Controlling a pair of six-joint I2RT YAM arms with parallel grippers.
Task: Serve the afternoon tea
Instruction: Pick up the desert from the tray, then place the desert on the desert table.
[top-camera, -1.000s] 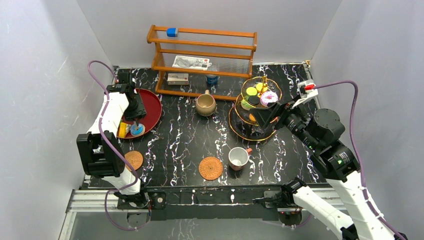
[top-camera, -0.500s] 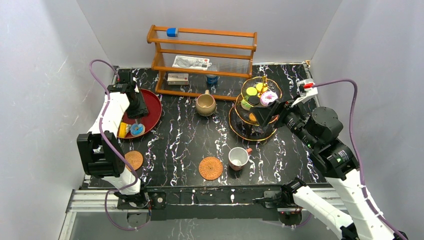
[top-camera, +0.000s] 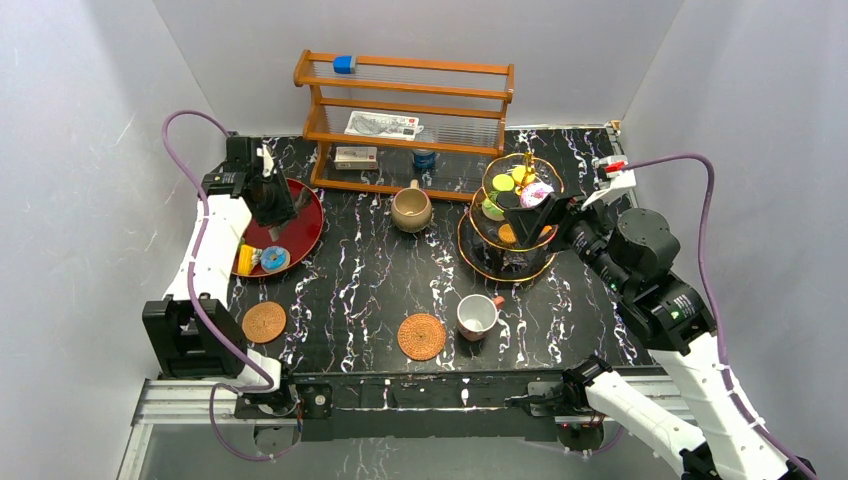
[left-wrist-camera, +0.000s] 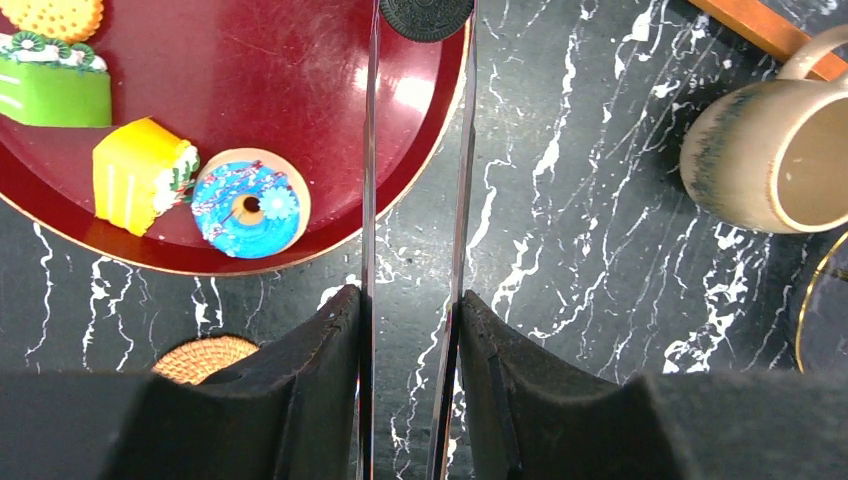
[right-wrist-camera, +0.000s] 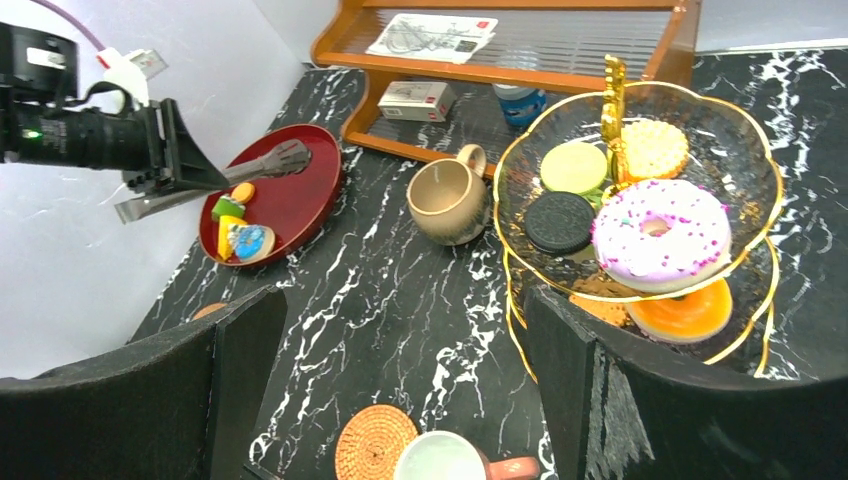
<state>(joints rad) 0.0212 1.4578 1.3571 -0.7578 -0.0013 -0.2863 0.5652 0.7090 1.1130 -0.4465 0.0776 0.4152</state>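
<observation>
As my left fingers (left-wrist-camera: 310, 380) clamp metal tongs holding a black cookie (left-wrist-camera: 425, 15) above the red tray (left-wrist-camera: 280, 90), the tiered stand (right-wrist-camera: 735, 135) lies well off to their right.
Right fingers (right-wrist-camera: 620, 400), spread wide, hover beside it.

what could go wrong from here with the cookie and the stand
The black cookie sits only between the very tips of the left hand's tongs, so it may slip out in transit. The open right hand is close to the tiered stand; a bump could shake the pink doughnut off the top tier.
</observation>
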